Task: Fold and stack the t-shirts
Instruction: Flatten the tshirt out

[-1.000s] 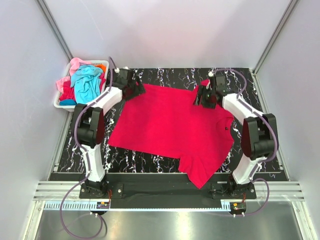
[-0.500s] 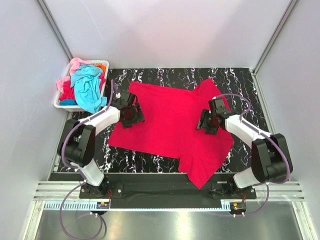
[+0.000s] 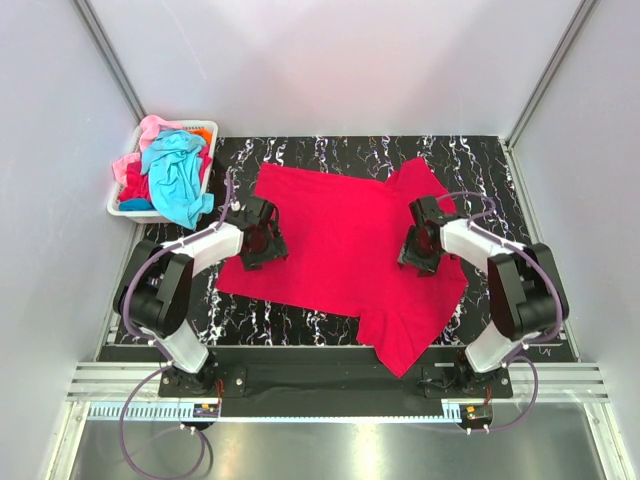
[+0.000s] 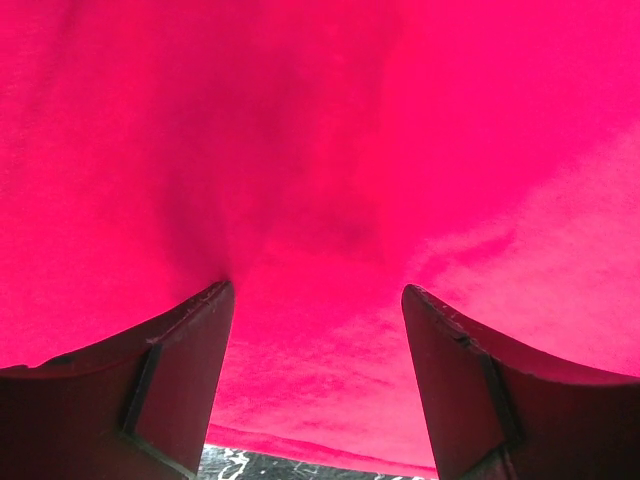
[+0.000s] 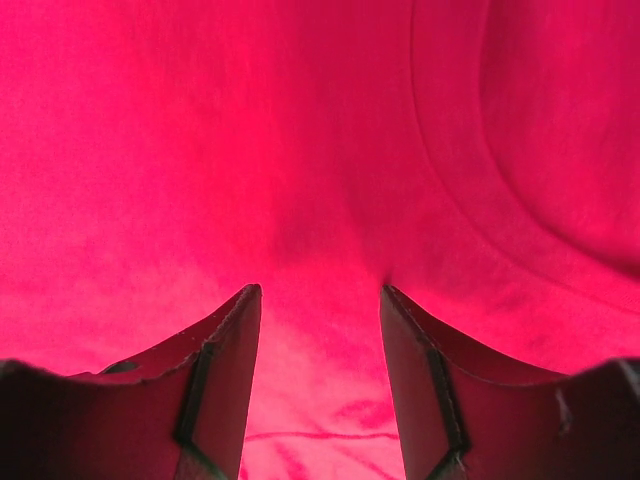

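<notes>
The crimson t-shirt [image 3: 340, 250] lies spread flat on the marbled counter [image 3: 330, 150], with one sleeve reaching the near edge. The left claw [image 3: 262, 238] is low over the hem side and the right claw [image 3: 420, 248] is just inside the collar. Both have their jaws apart with cloth between the fingers, and nothing is clamped yet. For a clean fold, each should probably gather both layers firmly. They should then lift and travel together so the crease runs straight. The other t-shirts [image 3: 170, 165] sit heaped in the white basket [image 3: 128, 213].
</notes>
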Available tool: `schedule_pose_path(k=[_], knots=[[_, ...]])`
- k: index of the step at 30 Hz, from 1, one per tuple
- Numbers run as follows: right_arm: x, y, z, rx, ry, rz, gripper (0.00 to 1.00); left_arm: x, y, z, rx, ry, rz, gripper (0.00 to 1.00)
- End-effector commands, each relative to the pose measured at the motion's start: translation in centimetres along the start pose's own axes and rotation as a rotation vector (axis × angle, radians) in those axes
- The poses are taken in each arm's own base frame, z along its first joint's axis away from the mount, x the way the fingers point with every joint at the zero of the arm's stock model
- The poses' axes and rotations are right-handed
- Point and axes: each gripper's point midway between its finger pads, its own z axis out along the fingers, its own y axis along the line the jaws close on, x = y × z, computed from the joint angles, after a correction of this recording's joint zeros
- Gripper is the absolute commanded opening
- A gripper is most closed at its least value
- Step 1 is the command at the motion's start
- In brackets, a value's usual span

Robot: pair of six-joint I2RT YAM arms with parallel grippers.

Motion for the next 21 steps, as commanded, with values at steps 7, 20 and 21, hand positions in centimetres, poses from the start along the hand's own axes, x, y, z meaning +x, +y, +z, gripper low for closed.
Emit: schedule_pose_path(k=[7,20,21], knots=[[-3.1,-0.2,1.7,0.153,0.008,-0.030,0.56,1.9,3.6,0.5,-0.150,0.015,-0.063,0.73],[-7.6,0.6,2.6,0.239,0.000,-0.127,0.56,8.2,4.0,0.7,-0.187,0.120,-0.103,0.72],[-7.9,0.9,2.6,0.230,0.004,-0.138,0.57,8.6,3.6,0.8,-0.180,0.128,-0.103,0.72]])
